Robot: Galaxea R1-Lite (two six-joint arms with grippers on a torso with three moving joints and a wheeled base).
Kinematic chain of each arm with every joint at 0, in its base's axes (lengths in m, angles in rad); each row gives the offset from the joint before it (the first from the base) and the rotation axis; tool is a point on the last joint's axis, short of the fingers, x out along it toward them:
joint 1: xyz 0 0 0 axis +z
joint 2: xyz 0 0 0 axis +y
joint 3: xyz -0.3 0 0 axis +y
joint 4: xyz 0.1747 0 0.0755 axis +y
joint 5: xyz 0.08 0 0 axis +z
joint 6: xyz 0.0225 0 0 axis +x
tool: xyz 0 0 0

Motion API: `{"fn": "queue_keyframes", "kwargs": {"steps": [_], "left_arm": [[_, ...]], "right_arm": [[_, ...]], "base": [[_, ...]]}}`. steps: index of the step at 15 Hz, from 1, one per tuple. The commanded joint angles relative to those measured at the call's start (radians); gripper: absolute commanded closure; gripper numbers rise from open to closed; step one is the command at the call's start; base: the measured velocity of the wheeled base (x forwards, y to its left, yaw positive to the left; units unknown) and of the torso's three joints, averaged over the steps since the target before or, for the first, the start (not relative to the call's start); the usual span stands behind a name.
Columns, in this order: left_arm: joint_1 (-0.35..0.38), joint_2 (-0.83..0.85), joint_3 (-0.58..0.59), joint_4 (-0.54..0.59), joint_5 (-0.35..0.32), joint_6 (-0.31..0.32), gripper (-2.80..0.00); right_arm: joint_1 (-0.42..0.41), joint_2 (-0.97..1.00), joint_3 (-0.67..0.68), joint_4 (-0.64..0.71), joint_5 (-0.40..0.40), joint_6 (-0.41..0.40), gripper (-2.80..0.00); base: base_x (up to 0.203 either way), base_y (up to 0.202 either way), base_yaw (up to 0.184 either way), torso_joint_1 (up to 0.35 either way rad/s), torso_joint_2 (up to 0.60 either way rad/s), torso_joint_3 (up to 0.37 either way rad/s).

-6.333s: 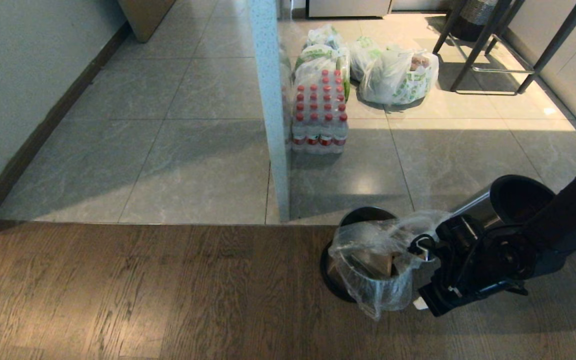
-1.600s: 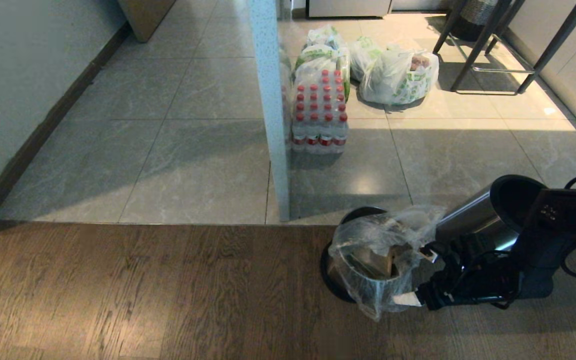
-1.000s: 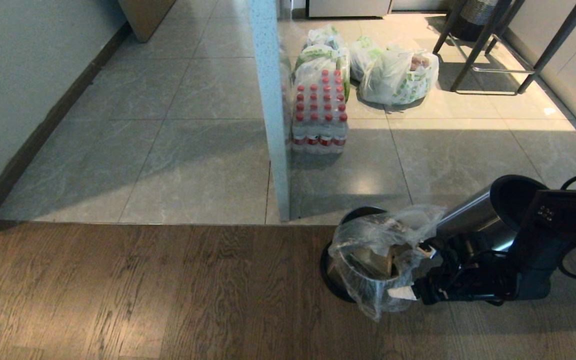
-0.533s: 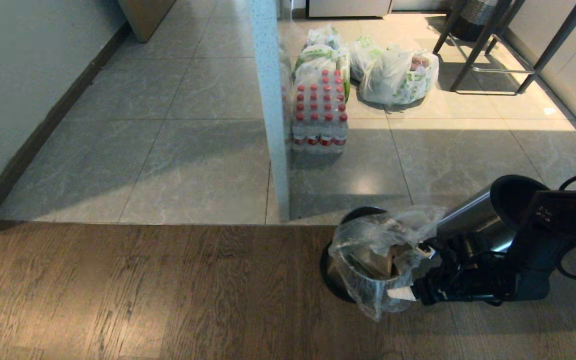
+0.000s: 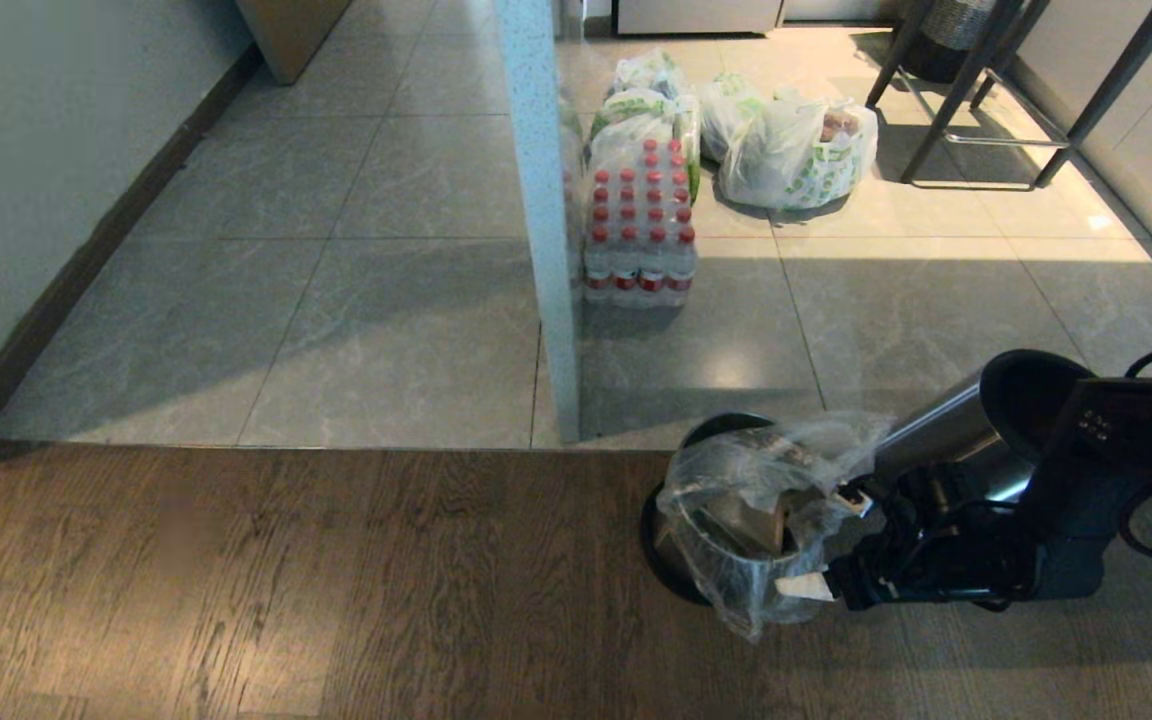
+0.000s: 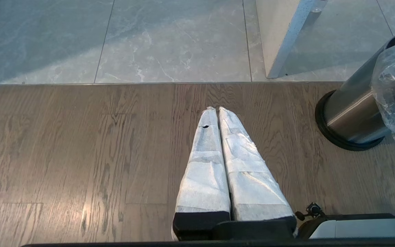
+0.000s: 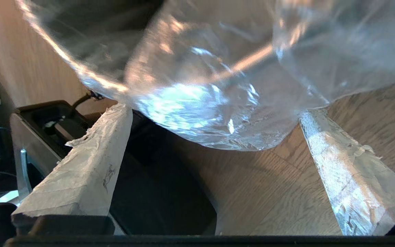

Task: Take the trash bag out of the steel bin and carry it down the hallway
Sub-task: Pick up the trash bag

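Now right end effector (image 5: 826, 545) stood wide open, empty, at trash bag (image 5: 751, 500) overhang on steel bin (image 5: 736, 560); best gather bunched film deep before closing.

The steel bin (image 5: 736, 560) stood upright on the wood floor, at the edge of the grey tiles. The clear, crinkly trash bag (image 5: 751, 500) sat in it, draped over the rim, with brown cardboard showing inside.

right hand (image 5: 829, 544) lower and turned level against the trash bag (image 5: 748, 520), arm dropped
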Motion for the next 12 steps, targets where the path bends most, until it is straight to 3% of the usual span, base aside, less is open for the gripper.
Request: {"fn": "queue_keyframes", "kwargs": {"steps": [1,4,5,9,12], "left_arm": [[0.000,0.000,0.002,0.000,0.000,0.001,0.00],[0.000,0.000,0.002,0.000,0.000,0.000,0.00],[0.000,0.000,0.001,0.000,0.000,0.000,0.00],[0.000,0.000,0.002,0.000,0.000,0.000,0.00],[0.000,0.000,0.002,0.000,0.000,0.000,0.00]], "right_arm": [[-0.003,-0.043,0.009,-0.005,0.005,0.002,-2.80],[-0.038,-0.175,0.040,-0.003,0.005,0.007,-2.80],[-0.053,-0.221,0.045,-0.001,0.004,0.007,0.00],[-0.091,-0.384,0.048,0.016,-0.009,0.002,0.00],[-0.093,-0.452,0.048,0.024,-0.068,0.011,0.00]], "base": [[0.000,0.000,0.000,0.000,0.00,0.000],[0.000,0.000,0.000,0.000,0.00,0.000],[0.000,0.000,0.000,0.000,0.00,0.000],[0.000,0.000,0.000,0.000,0.00,0.000],[0.000,0.000,0.000,0.000,0.00,0.000]]}}
